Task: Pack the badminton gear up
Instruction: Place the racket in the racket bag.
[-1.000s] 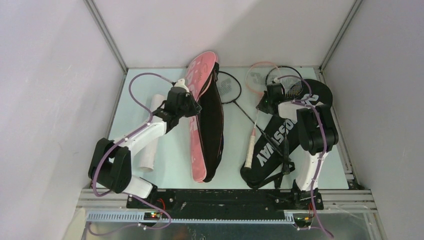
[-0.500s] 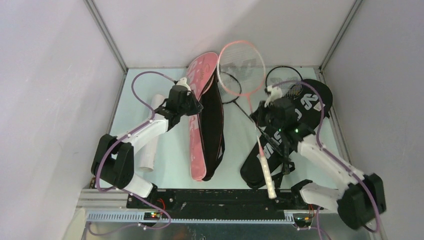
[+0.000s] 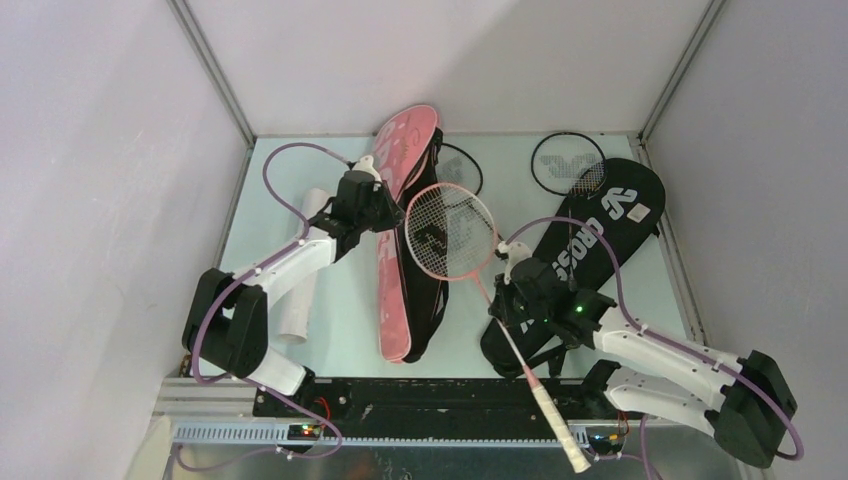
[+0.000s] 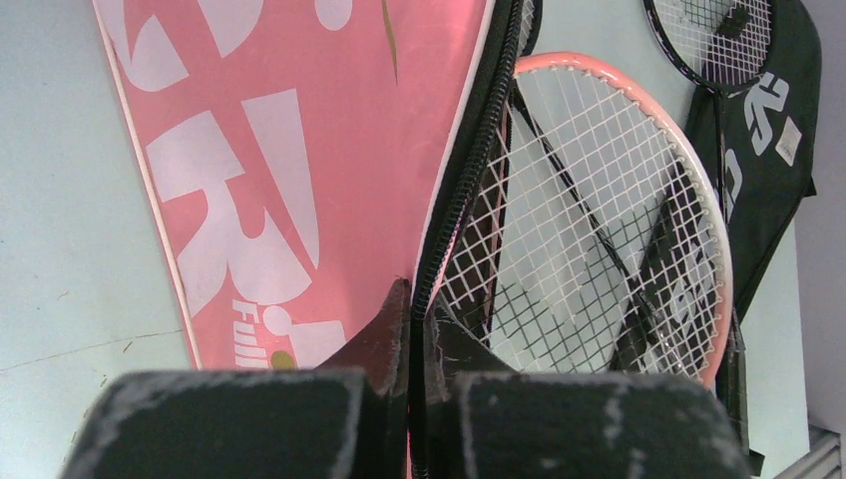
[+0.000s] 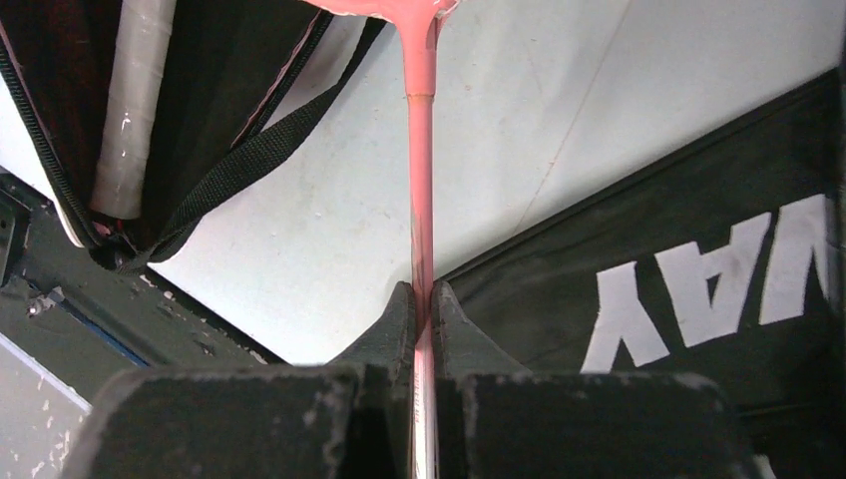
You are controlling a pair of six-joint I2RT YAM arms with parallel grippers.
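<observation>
The pink bag lies lengthwise in the middle of the table with its black inside showing. My left gripper is shut on its zipper edge. My right gripper is shut on the thin shaft of a pink racket. That racket's head hovers over the open side of the pink bag, and its white grip sticks out past the near edge. The black CROSSWAY bag lies to the right, under the right arm. A black racket rests at the back.
A translucent white tube lies under the left arm at the left. A second black racket head peeks out behind the pink bag. A white-wrapped handle sits inside the pink bag. Walls close in the back and both sides.
The right arm has drawn the pink racket toward the near edge. Its head came from the back wall to over the pink bag's opening. The left gripper has kept its hold.
</observation>
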